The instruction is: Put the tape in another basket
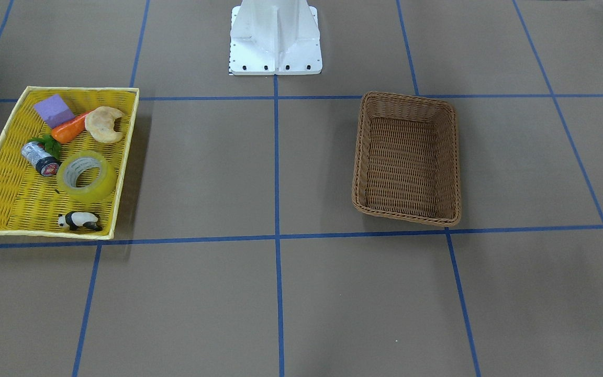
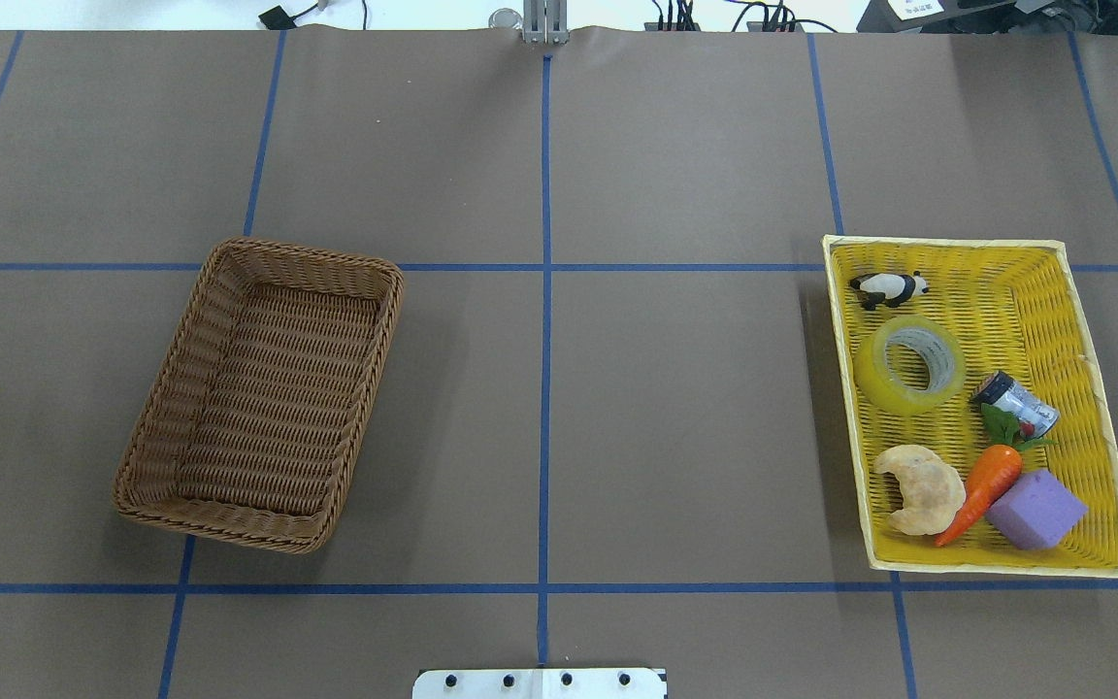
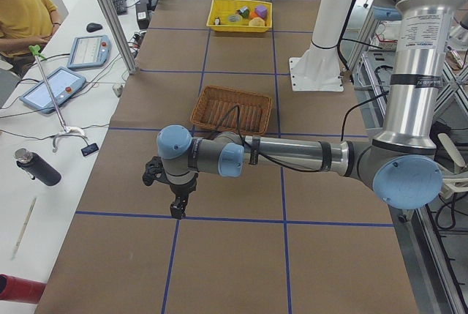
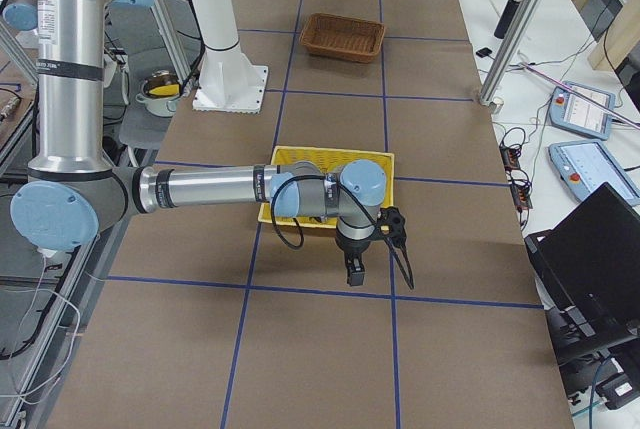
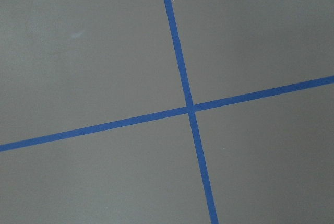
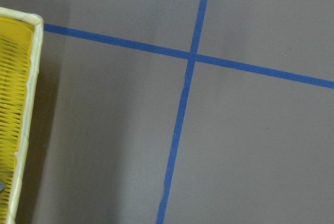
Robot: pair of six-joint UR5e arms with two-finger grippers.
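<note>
The tape (image 2: 879,377) sits in the yellow tray (image 2: 1078,388) on the robot's right side of the table, between a toy panda (image 2: 889,287) and a small can (image 2: 1015,401). It lies with its hole facing roughly up, though it seems to lean a little, perhaps propped on the tray's weave. The brown basket (image 2: 180,388) stands well apart on the robot's left side, with nothing in it, so the task looks unstarted.

The right gripper (image 4: 355,271) is the nearer one. It hangs pointing down over bare table just outside the tray's outer rim, and the tape lies across that rim, in toward the middle of the table. The left gripper (image 3: 178,208) hangs over a tape-line crossing beyond the basket, far from the roll. Both show only in the side views, so I cannot tell whether their fingers are spread or closed.
</note>
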